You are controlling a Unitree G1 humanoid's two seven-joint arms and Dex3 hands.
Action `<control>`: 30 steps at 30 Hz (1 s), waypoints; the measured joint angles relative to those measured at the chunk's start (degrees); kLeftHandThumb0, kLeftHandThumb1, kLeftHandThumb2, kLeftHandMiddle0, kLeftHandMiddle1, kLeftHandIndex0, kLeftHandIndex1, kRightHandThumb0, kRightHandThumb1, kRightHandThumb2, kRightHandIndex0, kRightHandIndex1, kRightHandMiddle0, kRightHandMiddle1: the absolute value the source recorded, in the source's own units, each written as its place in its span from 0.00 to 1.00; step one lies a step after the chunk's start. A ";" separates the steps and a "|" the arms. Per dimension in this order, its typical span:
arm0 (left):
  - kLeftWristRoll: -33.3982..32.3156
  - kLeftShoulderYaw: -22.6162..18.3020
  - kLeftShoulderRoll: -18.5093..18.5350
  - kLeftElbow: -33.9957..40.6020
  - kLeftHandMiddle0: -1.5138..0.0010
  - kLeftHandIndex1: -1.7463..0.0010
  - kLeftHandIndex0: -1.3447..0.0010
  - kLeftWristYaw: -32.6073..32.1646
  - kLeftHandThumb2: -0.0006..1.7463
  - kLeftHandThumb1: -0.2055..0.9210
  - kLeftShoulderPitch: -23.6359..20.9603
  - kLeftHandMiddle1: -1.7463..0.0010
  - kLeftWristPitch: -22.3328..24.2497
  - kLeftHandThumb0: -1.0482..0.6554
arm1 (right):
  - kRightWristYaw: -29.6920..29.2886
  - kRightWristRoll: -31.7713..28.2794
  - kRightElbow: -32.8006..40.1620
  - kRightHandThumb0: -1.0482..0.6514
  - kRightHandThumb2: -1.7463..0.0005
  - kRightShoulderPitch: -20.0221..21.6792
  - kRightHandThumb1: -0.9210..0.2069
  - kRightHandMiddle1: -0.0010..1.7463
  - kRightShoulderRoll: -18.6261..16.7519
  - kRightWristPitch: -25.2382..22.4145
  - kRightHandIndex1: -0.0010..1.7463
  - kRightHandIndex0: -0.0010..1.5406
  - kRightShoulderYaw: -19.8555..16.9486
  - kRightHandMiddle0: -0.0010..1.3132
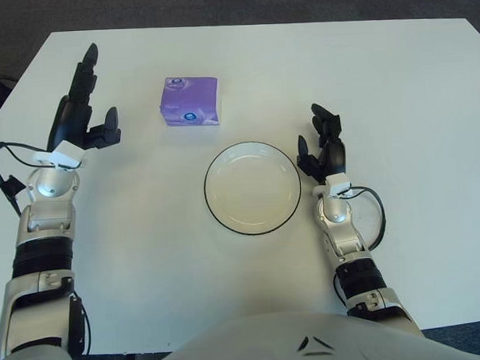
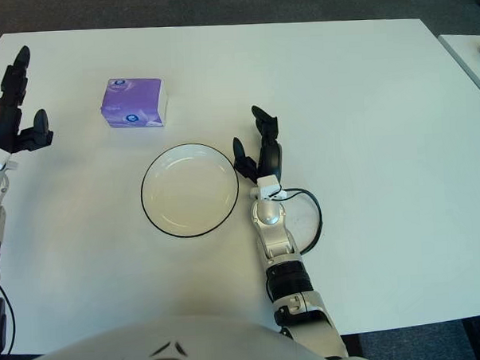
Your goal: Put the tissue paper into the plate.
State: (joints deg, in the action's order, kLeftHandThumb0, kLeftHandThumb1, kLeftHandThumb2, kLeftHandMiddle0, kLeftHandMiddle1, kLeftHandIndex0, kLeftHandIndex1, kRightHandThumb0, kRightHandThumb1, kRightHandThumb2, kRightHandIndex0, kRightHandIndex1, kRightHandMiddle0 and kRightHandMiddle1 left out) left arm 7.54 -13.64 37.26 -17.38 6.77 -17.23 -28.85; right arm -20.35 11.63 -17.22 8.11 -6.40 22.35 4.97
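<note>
- Purple tissue paper pack (image 1: 190, 102), left eye view: it lies flat on the white surface (image 1: 395, 77) at about 11 o'clock from the plate (image 1: 253, 187), near the rim but apart from it. The plate, white with a dark rim, holds nothing.
- Left eye view, left hand (image 1: 75, 115): it shows at 9 o'clock of the pack, well apart from it, with fingers (image 1: 86, 65) extended and spread and the thumb set off to the side. It grasps nothing.
- Left eye view, right hand (image 1: 322, 150): it shows just beside the plate's rim at 3 o'clock, idle, its fingers loosely open and empty.
- Right eye view, pack (image 2: 133, 102): it again sits at 11 o'clock from the plate (image 2: 189, 189), flat and free of any contact, and the dish interior is bare.
- Right eye view, hands: the left hand (image 2: 10, 112) appears at the picture's 9 o'clock edge, palm turned toward the pack, fingers apart; the right hand (image 2: 260, 155) sits at the plate's 3 o'clock.
- Progress, as a judgement: no step is complete. Still to do are the reach to the pack, the grasp, the carry toward 5 o'clock and the release over the plate. The left hand appears the better placed to make the reach.
</note>
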 measured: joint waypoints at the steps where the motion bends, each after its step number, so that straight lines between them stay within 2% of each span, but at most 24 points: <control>1: 0.24 -0.04 0.68 0.46 0.98 0.99 0.99 0.18 0.56 1.00 -0.46 0.99 0.86 0.18 | 0.00 0.00 -0.04 0.23 0.65 0.06 0.00 0.43 0.00 0.01 0.31 0.13 0.00 0.00; 6: 2.64 -0.23 3.98 2.79 0.99 0.99 1.00 0.21 0.56 1.00 -2.91 1.00 2.91 0.17 | -0.02 0.00 -0.56 0.22 0.66 0.52 0.00 0.44 -0.03 0.21 0.31 0.14 0.08 0.00; 18: 4.81 -0.55 7.80 4.67 0.99 1.00 1.00 0.22 0.53 1.00 -4.96 1.00 5.17 0.19 | -0.89 0.15 -2.79 0.19 0.65 2.52 0.00 0.46 -0.11 1.08 0.30 0.13 0.36 0.00; 24: 5.74 0.10 8.22 3.52 1.00 1.00 1.00 -0.12 0.50 1.00 -7.24 1.00 5.00 0.18 | -0.76 0.12 -4.04 0.19 0.66 3.58 0.00 0.47 -0.24 1.34 0.30 0.14 0.35 0.00; 30: 8.92 2.63 7.49 1.34 1.00 1.00 1.00 -1.85 0.48 1.00 -12.67 1.00 5.41 0.17 | -0.38 -0.06 -5.18 0.20 0.66 4.61 0.00 0.47 -0.29 1.66 0.30 0.13 0.24 0.00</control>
State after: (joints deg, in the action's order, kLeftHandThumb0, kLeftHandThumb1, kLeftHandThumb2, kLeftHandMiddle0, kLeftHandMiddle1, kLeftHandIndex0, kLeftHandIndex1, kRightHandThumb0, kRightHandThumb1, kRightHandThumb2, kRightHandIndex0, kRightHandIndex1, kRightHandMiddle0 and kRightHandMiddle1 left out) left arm 16.46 -11.01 44.75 -16.03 4.92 -29.90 -23.44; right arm -20.74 11.58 -22.40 12.72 -6.69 24.01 5.22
